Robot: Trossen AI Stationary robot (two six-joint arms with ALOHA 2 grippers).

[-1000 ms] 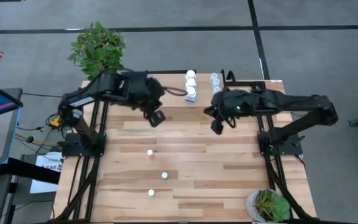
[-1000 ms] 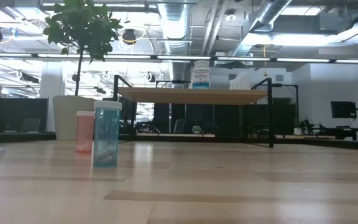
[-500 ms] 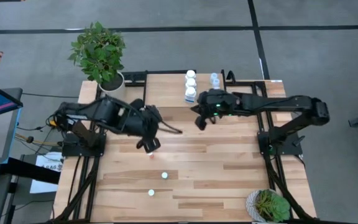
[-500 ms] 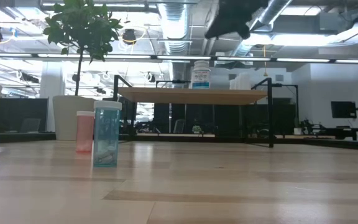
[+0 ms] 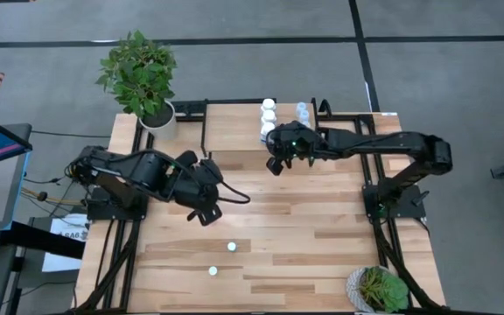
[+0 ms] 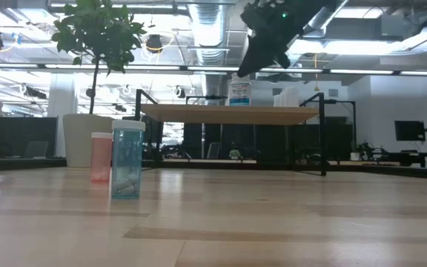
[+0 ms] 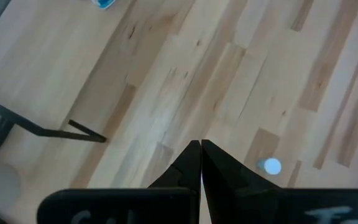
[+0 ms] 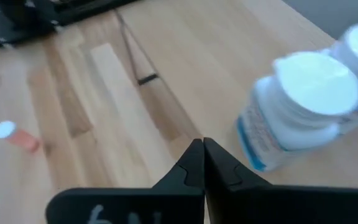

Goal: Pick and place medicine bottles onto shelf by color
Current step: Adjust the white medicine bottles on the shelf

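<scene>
The shelf [image 5: 234, 129] stands at the table's far side, with white medicine bottles [image 5: 268, 118] and pale blue ones [image 5: 303, 114] on its top. Two small white-capped bottles [image 5: 231, 247] [image 5: 213, 271] stand on the table nearer the front. My right gripper [image 5: 274, 166] is shut and empty, in the air just near of the white bottles [image 8: 297, 112]. My left gripper [image 5: 206, 214] hovers shut and empty over the table's middle left; a small bottle [image 7: 271, 166] stands on the table a little nearer the front than its tips. A reddish bottle [image 8: 17, 137] stands on the table.
A potted plant [image 5: 140, 74] stands at the table's far left corner, another [image 5: 376, 289] at the near right corner. In the low view a reddish bottle [image 6: 101, 157] and a blue one [image 6: 127, 159] stand left of the shelf's black legs [image 6: 322, 133].
My left gripper has gone toward the table's near edge and sunk a little, now over the spot where a small bottle stood in the high view. My right gripper has gone toward the table's left edge and down, to just near of the white bottles on the shelf.
</scene>
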